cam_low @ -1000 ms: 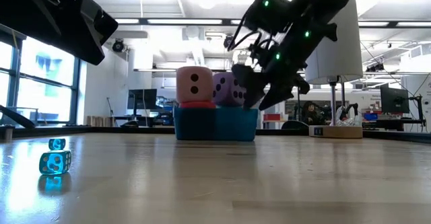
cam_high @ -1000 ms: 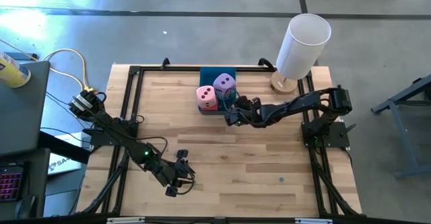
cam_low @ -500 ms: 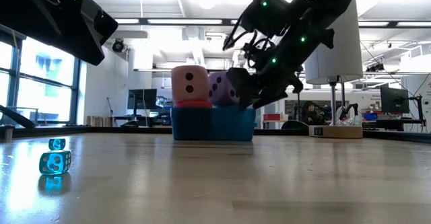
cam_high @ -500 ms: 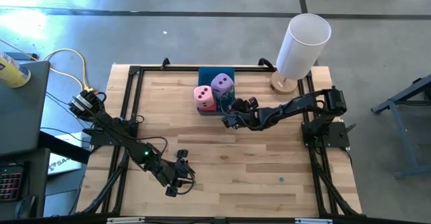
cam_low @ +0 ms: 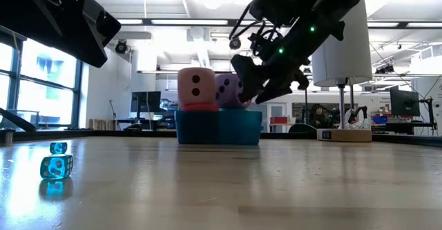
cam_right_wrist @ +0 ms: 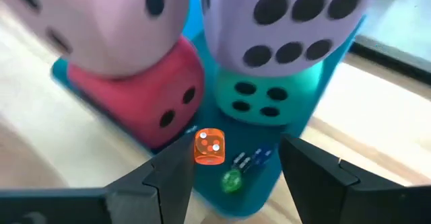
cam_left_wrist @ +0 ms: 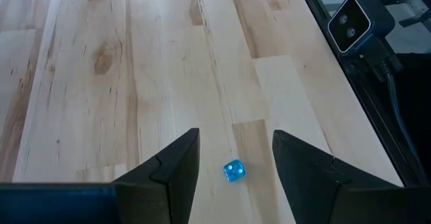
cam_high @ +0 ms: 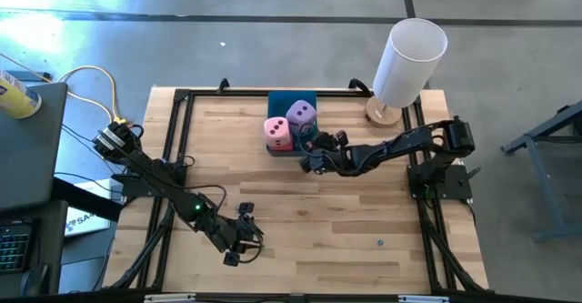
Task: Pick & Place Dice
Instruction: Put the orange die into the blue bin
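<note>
Right tool (cam_high: 312, 155) hung open beside my tray (cam_high: 293, 100), where the four dice (cam_right_wrist: 283, 29) sat stacked; nudging the purple one (cam_high: 302, 114) could have toppled it onto the surface (cam_high: 364, 221).

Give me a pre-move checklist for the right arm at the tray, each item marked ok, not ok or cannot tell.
1. Right gripper open and empty: ok.
2. Pink die stacked on red die: ok.
3. Purple die stacked on teal die: ok.
4. All four dice inside the blue tray: ok.
5. Stacks sitting squarely: cannot tell.
6. Left gripper parked away from the tray, open over a small blue die: ok.
</note>
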`<state>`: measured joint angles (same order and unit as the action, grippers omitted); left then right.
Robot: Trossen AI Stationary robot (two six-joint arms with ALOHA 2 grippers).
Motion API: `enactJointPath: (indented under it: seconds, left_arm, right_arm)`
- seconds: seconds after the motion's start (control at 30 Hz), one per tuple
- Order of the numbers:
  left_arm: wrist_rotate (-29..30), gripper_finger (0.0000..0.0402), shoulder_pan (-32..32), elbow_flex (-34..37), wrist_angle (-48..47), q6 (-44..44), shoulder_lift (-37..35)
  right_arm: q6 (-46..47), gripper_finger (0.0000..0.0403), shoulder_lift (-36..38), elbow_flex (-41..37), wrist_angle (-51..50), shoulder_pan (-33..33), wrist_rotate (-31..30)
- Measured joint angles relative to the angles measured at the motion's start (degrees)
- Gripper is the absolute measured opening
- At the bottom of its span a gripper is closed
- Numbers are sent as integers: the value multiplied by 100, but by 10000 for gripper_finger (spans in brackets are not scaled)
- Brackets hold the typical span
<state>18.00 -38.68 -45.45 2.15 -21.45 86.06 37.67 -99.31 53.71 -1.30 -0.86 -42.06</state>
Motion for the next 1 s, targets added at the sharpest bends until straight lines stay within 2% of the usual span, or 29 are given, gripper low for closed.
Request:
enactJointPath:
  seconds: [0.37,0.87,1.0]
  left_arm:
    - [0,179,1,0,0,0,0]
    - [0,179,2,63,26,0,0]
    - [0,179,2,63,71,0,0]
  right_arm:
    - [102,204,0,2,542,0,732]
    - [-195,203,0,7,532,115,706]
    - [-195,192,0,7,436,168,633]
